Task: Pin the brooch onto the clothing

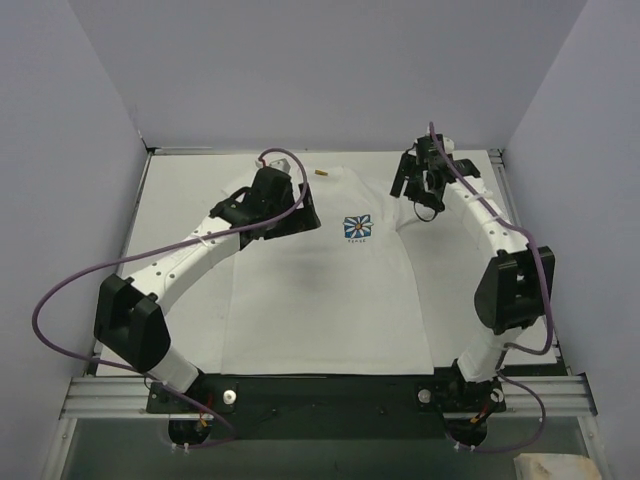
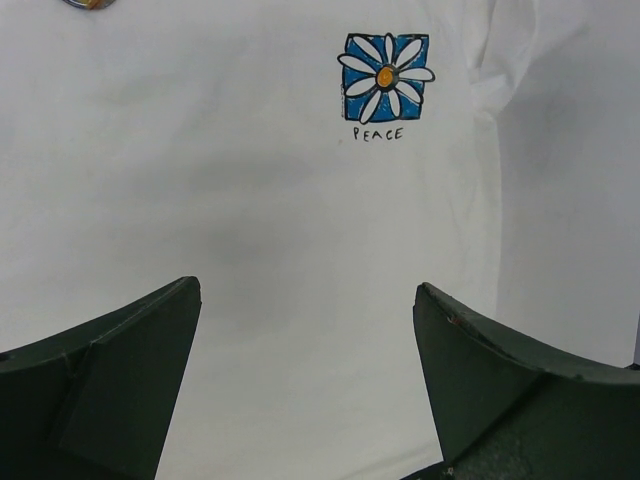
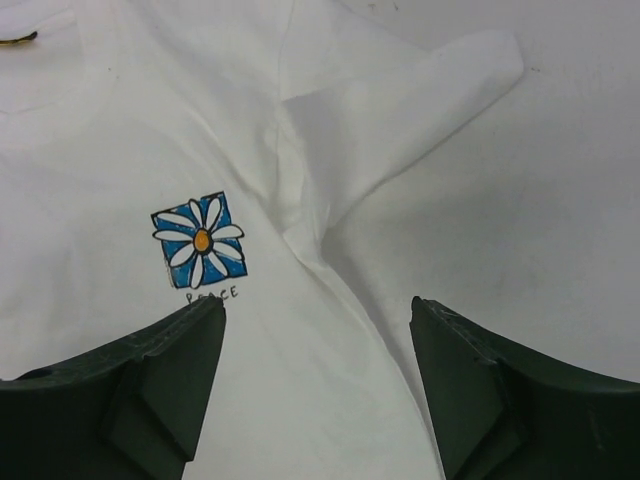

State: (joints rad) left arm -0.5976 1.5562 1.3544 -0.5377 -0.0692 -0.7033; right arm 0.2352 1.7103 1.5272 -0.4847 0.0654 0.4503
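The clothing, a white T-shirt (image 1: 330,300), lies flat on the table with its blue daisy print (image 1: 357,229) on the chest. The brooch (image 1: 321,173) is a tiny orange-tan spot at the collar. In the left wrist view the brooch (image 2: 90,3) is cut by the top edge, and in the right wrist view the brooch (image 3: 18,39) sits at the far upper left. My left gripper (image 2: 307,300) hovers open over plain shirt fabric below the print (image 2: 387,78). My right gripper (image 3: 318,310) is open over the shirt's side, beside the print (image 3: 199,240), holding nothing.
The shirt's sleeve (image 3: 400,110) is folded over near my right gripper (image 1: 405,190). The white table (image 1: 190,200) is boxed in by grey walls on three sides. My left gripper (image 1: 303,215) is above the shirt's chest. Purple cables loop beside both arms.
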